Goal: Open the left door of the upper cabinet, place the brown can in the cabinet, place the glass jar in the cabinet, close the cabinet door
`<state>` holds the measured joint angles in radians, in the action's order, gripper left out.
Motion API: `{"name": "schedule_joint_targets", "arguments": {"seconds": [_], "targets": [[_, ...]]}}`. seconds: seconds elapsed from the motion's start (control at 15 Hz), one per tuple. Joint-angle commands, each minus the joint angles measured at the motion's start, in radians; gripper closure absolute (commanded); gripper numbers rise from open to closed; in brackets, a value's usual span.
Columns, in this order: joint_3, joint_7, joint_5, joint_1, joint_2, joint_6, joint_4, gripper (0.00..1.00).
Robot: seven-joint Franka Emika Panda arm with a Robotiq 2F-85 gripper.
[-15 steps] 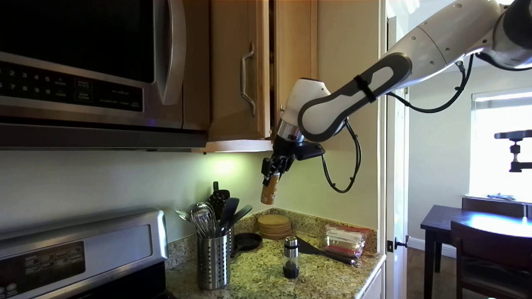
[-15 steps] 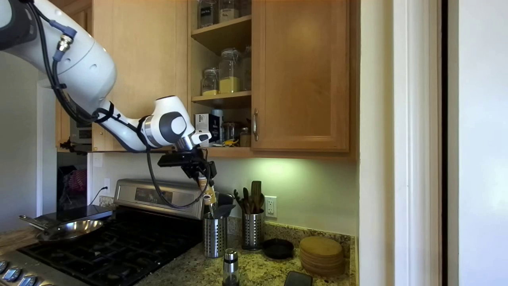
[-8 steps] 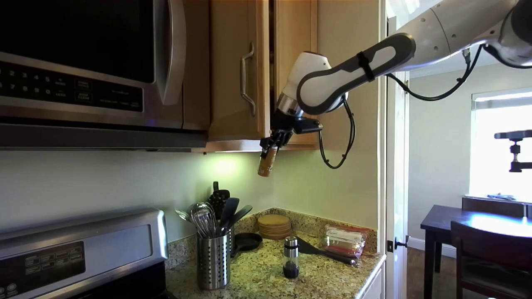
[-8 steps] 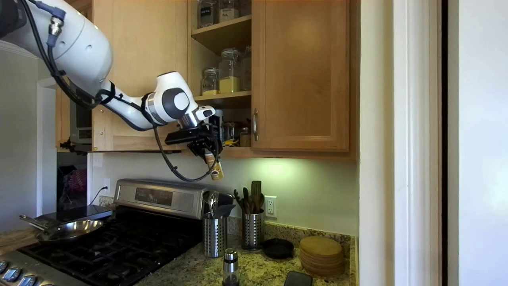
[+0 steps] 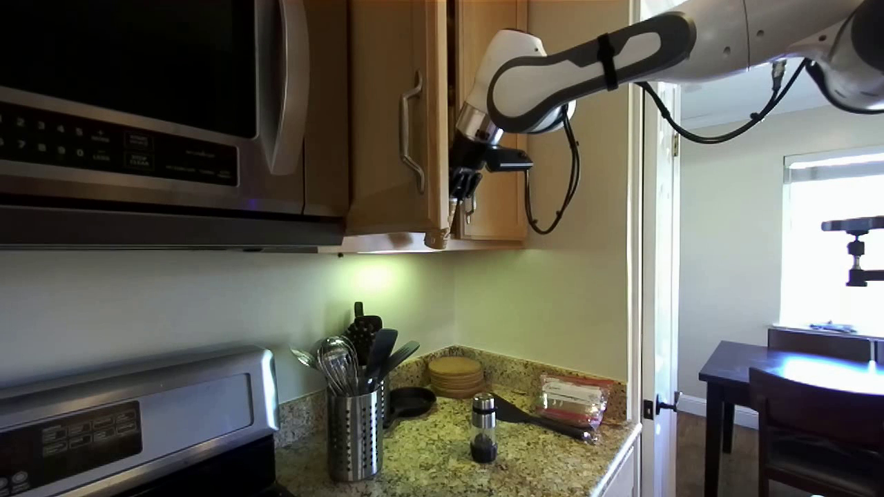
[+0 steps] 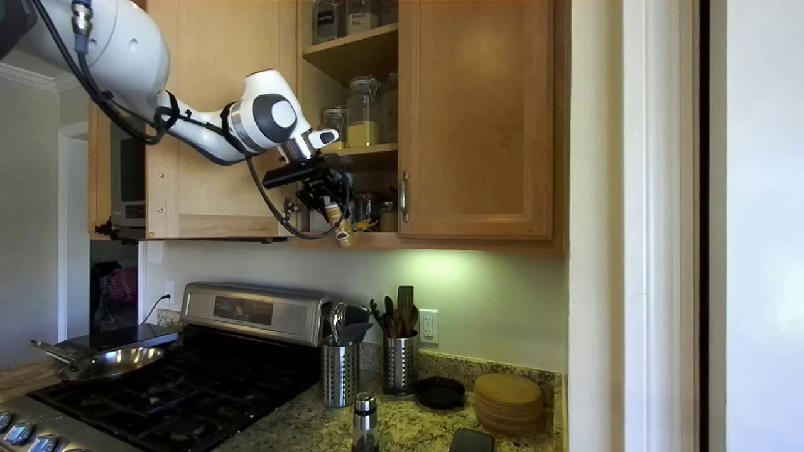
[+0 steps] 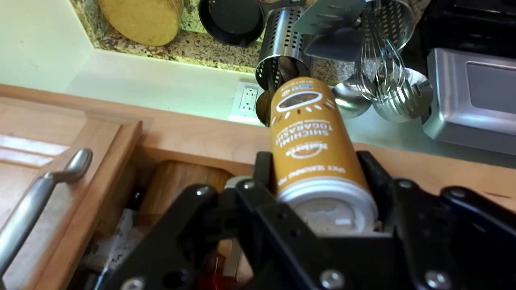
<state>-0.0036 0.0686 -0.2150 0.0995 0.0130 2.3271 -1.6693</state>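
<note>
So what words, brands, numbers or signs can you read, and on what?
"SHICHIMI TOGARASHI": brown can, upside down in the wrist view.
"SEASONING": brown can, words beside it unclear.
"2 3 4 5": microwave keypad.
"7 8 9 0": same keypad.
"STOP CLEAR": same keypad.
Too small or blurred: can's brand and fine print, other keypad labels, stove panel, shelf jar labels, packet.

A busy granite countertop [image 5: 428, 459]

On the countertop stand an upright glass jar [image 5: 483, 428], two perforated steel utensil holders [image 6: 340, 376], a small black skillet [image 6: 440, 393] and, near the corner, a stack of round tan boards [image 6: 509, 402]. A black spatula [image 5: 537, 420] lies behind the jar in an exterior view, a clear plastic packet [image 5: 573, 399] beside it. At the edge of the black cooktop [image 6: 207, 402] sits a steel frying pan [image 6: 116, 364]. In the upper cabinet [image 6: 377, 241], the lower visible shelf [image 6: 383, 149] bears glass storage jars [image 6: 362, 113].
</note>
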Motion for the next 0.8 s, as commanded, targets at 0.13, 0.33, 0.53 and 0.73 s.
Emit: {"name": "schedule_joint_targets", "arguments": {"seconds": [0.13,0.33,0.53,0.73], "targets": [[0.025,-0.045,-0.015,-0.016,0.039,-0.117,0.178,0.71],[0.026,-0.066,-0.005,-0.017,0.073,-0.118,0.243,0.71],[0.025,-0.116,0.015,-0.019,0.114,-0.089,0.289,0.71],[0.011,-0.167,0.034,-0.012,0.163,-0.061,0.329,0.71]]}}
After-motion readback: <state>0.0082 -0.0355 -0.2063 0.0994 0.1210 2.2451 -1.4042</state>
